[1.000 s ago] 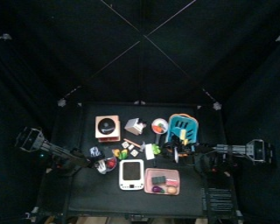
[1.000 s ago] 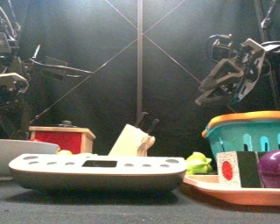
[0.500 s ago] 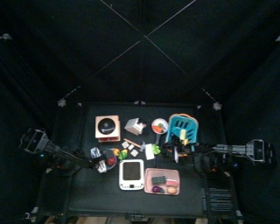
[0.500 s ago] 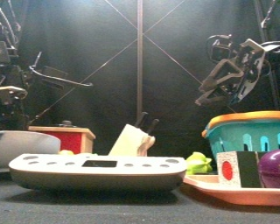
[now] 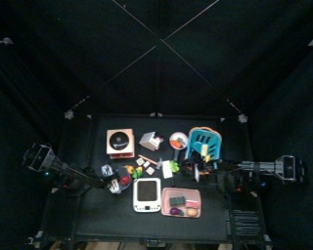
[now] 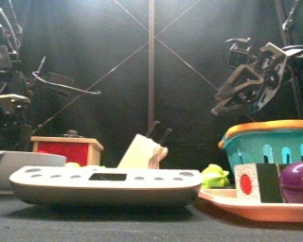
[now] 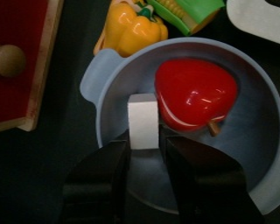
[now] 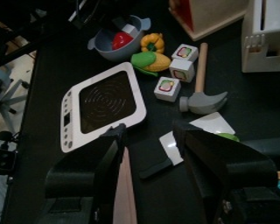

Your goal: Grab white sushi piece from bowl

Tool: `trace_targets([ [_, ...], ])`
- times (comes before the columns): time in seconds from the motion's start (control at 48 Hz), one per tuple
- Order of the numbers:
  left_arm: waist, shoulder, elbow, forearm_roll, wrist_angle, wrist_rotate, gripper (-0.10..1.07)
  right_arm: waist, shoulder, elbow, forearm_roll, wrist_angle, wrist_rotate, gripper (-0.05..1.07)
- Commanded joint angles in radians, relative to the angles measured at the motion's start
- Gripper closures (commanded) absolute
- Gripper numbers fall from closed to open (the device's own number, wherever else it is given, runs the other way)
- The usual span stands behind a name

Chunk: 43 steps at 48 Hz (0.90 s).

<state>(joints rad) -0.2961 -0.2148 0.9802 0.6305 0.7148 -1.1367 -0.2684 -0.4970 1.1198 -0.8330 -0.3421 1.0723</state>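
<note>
Honestly, the left gripper (image 7: 146, 166) has its black jaws apart, straddling the white rectangular sushi piece (image 7: 143, 122) standing in the small round blue bowl (image 7: 108, 74). Risk: the glossy red pepper-like toy (image 7: 196, 94) touches it, so closing could pinch both or tip it. The right gripper (image 8: 154, 157) rests open above the table near the small white card

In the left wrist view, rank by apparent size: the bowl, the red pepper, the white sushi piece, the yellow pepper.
Largest to smallest:
1. Bowl
2. Red pepper
3. Yellow pepper, partly cut off by the picture's edge, so its rank against the sushi is unsure
4. White sushi piece
</note>
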Motion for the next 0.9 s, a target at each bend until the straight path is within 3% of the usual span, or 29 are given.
trace_targets([
  [0.0,0.0,0.0,-0.031,0.005,0.005,-0.002,0.33,-0.003,-0.005,-0.011,0.003,-0.003,-0.002,0.2],
  [0.646,-0.055,-0.054,-0.12,0.006,0.176,0.0,0.34,-0.003,-0.003,-0.011,0.003,-0.003,0.0,0.2],
  [0.875,-0.057,-0.057,-0.186,0.087,0.206,-0.002,0.34,-0.003,-0.003,-0.011,0.005,-0.005,0.0,0.2],
])
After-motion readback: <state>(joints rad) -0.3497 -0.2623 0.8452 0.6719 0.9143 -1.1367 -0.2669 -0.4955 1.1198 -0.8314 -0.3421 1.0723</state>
